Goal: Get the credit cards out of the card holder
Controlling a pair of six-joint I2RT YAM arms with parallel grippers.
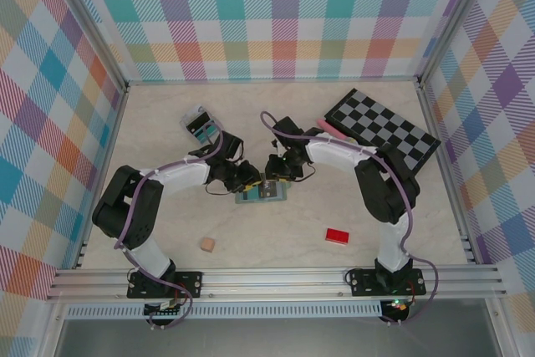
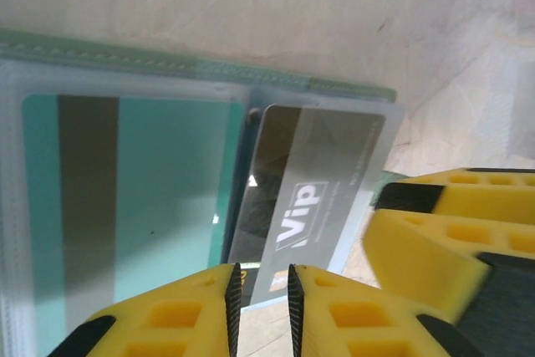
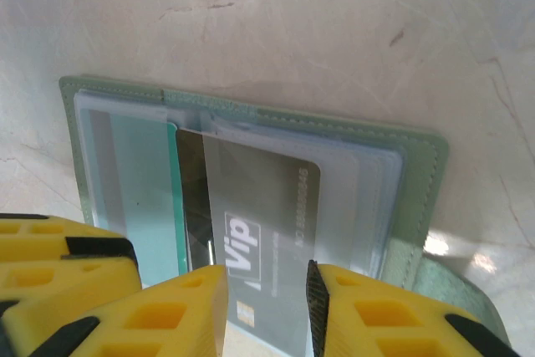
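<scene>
- Near the centre of the overhead view, the card holder (image 1: 272, 194) lies open and flat on the pale table (image 1: 276, 240), with both arms bent inward so their tips meet over it.
- The left gripper (image 2: 264, 290) fills the bottom edge of its own wrist view. Its yellow fingers (image 2: 175, 315) stand only a narrow slit apart, with nothing pinched in the slit, through which a corner of a card shows.
- A teal card (image 2: 159, 198) with a dark stripe sits fully inside the clear pocket on the left of that view.
- A dark grey card (image 3: 267, 198) printed "Vip" sticks partly out of the neighbouring pocket, its free end pointing to the bottom of the right wrist view.
- The right gripper (image 3: 267, 277) sits at the bottom of that view, jaws moderately apart, with the grey card's free end lying in the gap. Whether the pads touch the card's edges cannot be told.
- The holder's pale green stitched border runs along the top of both wrist views, and its clasp tab (image 3: 456, 286) juts out at the lower right of the right wrist view.
- Each wrist view also catches the other arm's yellow fingers just beside its own.
- Elsewhere in the overhead view:
  - a black-and-grey checkered board (image 1: 384, 130) lies at upper right
  - a small red block (image 1: 337, 236) lies at lower right of centre
  - a small tan cube (image 1: 206, 245) lies at lower left of centre
  - a small grey and teal object (image 1: 201, 125) lies at upper left of the holder
</scene>
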